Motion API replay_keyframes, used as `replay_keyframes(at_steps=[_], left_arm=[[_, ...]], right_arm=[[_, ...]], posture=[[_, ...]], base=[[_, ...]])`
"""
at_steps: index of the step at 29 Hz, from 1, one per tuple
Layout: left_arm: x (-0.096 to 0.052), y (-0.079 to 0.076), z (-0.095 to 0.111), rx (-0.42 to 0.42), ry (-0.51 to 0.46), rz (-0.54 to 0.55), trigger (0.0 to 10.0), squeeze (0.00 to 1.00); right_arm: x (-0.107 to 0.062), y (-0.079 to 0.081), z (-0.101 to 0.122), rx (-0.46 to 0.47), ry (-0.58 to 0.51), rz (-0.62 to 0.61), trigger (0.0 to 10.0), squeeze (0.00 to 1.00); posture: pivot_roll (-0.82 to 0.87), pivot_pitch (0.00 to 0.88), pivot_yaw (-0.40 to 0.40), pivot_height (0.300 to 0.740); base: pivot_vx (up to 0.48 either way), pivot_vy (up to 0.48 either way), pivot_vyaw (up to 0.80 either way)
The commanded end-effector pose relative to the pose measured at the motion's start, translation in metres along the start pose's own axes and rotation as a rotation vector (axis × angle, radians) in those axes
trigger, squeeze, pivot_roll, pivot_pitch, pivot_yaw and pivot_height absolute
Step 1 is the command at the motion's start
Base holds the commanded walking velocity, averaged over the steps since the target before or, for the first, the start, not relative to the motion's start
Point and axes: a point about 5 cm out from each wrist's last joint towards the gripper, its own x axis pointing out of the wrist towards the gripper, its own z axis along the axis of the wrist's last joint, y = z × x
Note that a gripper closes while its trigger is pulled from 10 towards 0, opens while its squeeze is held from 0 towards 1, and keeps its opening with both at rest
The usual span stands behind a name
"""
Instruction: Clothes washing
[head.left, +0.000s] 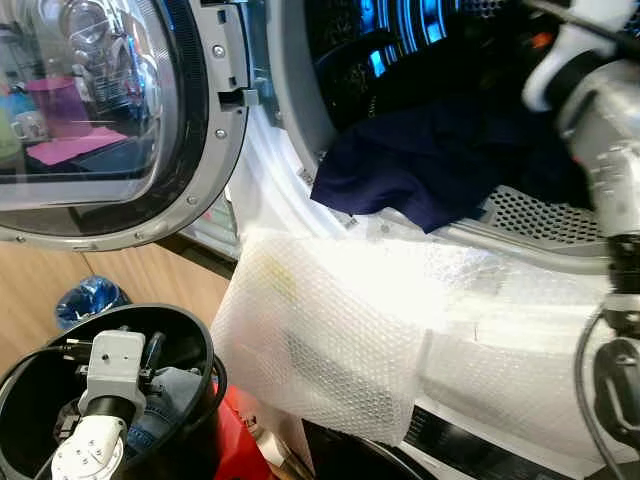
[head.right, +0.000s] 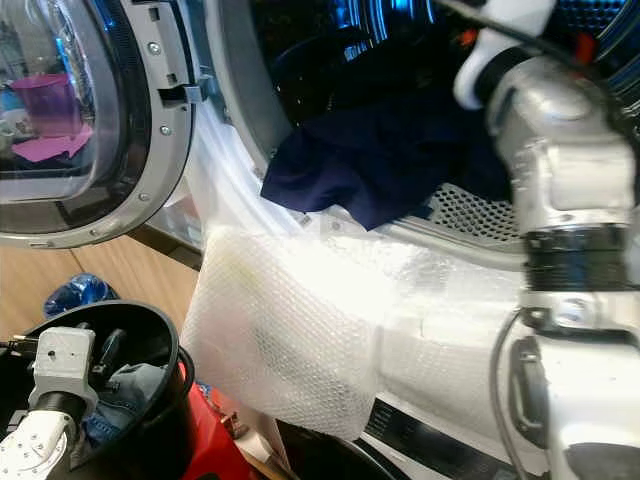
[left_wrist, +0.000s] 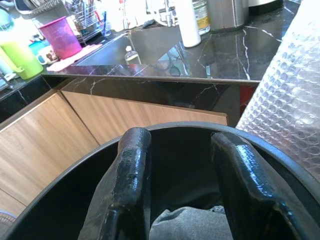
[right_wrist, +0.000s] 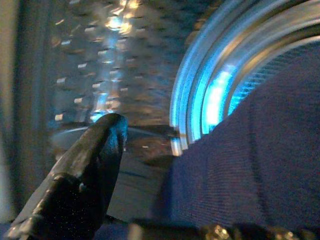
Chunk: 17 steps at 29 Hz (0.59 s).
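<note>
Washer (head.left: 290, 120) w/ door (head.left: 110, 120) swung open; navy garment (head.left: 430, 165) drapes over drum lip onto bubble wrap (head.left: 330, 330). Black bucket (head.left: 180, 330) below holds jeans (head.left: 165, 400). Left claw (left_wrist: 182, 190) fingers apart inside bucket; right claw (right_wrist: 150, 190) in drum, can't tell its state.

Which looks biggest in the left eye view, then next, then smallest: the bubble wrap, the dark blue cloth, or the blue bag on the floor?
1. Bubble wrap, the biggest.
2. Dark blue cloth, hanging out of the drum.
3. Blue bag, smallest, though it lies farther from the camera, so its true size is unsure.
</note>
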Motion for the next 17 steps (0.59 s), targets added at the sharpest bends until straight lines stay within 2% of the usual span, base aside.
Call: replay_keyframes(at_steps=[1, 3, 4, 5, 7, 8, 9, 11, 13, 14, 17], left_arm=[[0.000, -0.002, -0.002, -0.013, 0.016, -0.011, 10.0, 0.00], [-0.001, -0.002, -0.003, -0.013, 0.018, -0.013, 10.0, 0.00], [-0.001, -0.004, -0.003, -0.015, 0.019, -0.018, 10.0, 0.00], [-0.001, -0.004, -0.003, -0.015, 0.019, -0.018, 10.0, 0.00], [0.000, -0.006, -0.003, -0.019, 0.019, -0.025, 10.0, 0.00], [0.000, -0.006, -0.003, -0.019, 0.019, -0.025, 10.0, 0.00], [0.000, -0.007, -0.004, -0.020, 0.020, -0.028, 10.0, 0.00], [0.000, -0.008, -0.004, -0.021, 0.021, -0.028, 10.0, 0.00], [0.000, -0.008, -0.004, -0.021, 0.022, -0.029, 10.0, 0.00], [0.000, -0.008, -0.004, -0.021, 0.022, -0.029, 10.0, 0.00], [0.000, -0.008, -0.005, -0.023, 0.024, -0.029, 10.0, 0.00]], right_arm=[[-0.006, -0.003, 0.004, 0.014, 0.001, -0.012, 10.0, 0.00], [-0.010, -0.004, 0.003, 0.021, 0.006, -0.016, 10.0, 0.00], [-0.023, 0.001, -0.014, 0.019, 0.108, 0.001, 10.0, 0.00], [-0.023, 0.001, -0.014, 0.019, 0.108, 0.001, 10.0, 0.00], [-0.037, 0.006, -0.035, -0.030, 0.221, -0.012, 10.0, 0.00], [-0.037, 0.006, -0.035, -0.030, 0.221, -0.012, 10.0, 0.00], [-0.043, -0.004, -0.042, -0.062, 0.249, -0.113, 10.0, 0.00], [-0.047, -0.009, -0.044, -0.052, 0.267, -0.168, 10.0, 0.00], [-0.053, -0.004, -0.042, -0.007, 0.257, -0.133, 10.0, 0.00], [-0.053, -0.004, -0.042, -0.007, 0.257, -0.133, 10.0, 0.00], [-0.063, 0.012, -0.037, -0.022, 0.250, -0.025, 10.0, 0.00]], posture=[[0.06, 0.000, 0.011, 0.740], [0.05, 0.000, 0.003, 0.740], [0.05, 0.000, 0.002, 0.740], [0.05, 0.000, 0.002, 0.740], [0.04, 0.000, -0.007, 0.740], [0.04, 0.000, -0.007, 0.740], [0.04, 0.000, -0.010, 0.740], [0.04, 0.000, -0.011, 0.740], [0.04, 0.000, -0.011, 0.740], [0.04, 0.000, -0.011, 0.740], [0.03, 0.000, -0.009, 0.740]], base=[[0.000, 0.000, 0.00], [0.000, 0.000, 0.00], [0.000, 0.000, 0.00], [0.000, 0.000, 0.00], [0.000, 0.000, 0.00], [0.000, 0.000, 0.00], [0.000, 0.000, 0.00], [0.000, 0.000, 0.00], [0.000, 0.000, 0.00], [0.000, 0.000, 0.00], [0.000, 0.000, 0.00]])
